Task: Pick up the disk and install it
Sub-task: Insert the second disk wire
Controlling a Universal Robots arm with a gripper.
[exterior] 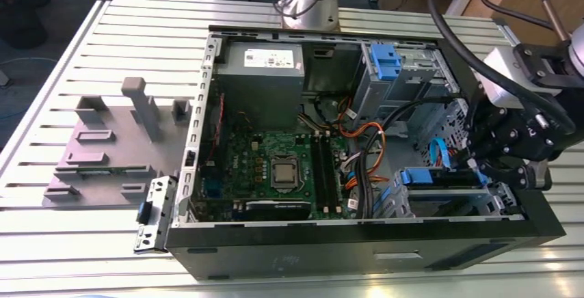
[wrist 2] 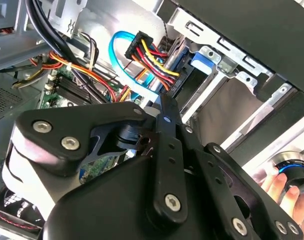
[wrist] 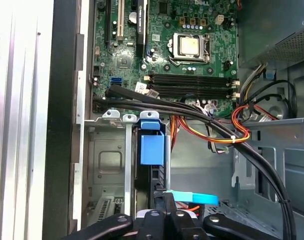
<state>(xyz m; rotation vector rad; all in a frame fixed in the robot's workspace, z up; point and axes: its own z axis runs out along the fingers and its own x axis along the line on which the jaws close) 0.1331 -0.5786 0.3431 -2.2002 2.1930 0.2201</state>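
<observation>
An open computer case (exterior: 365,236) lies on a slatted table (exterior: 55,59), and at the exterior view's right the disk (exterior: 441,177) sits just beside the gripper (exterior: 513,173), and the gripper is nearly shut.

Exterior view is looking steeply down over the whole open computer case (exterior: 365,243). Both wrist views are riding close behind the gripper (wrist: 167,212) inside the case, sharing its motherboard (wrist: 127,60) and, apparently, the orange wiring (wrist: 244,134).

Green circuit board (exterior: 246,154), blue-edged disk (wrist: 152,145) (cyan cable (wrist: 191,197)), black case (exterior: 365,233)
</observation>
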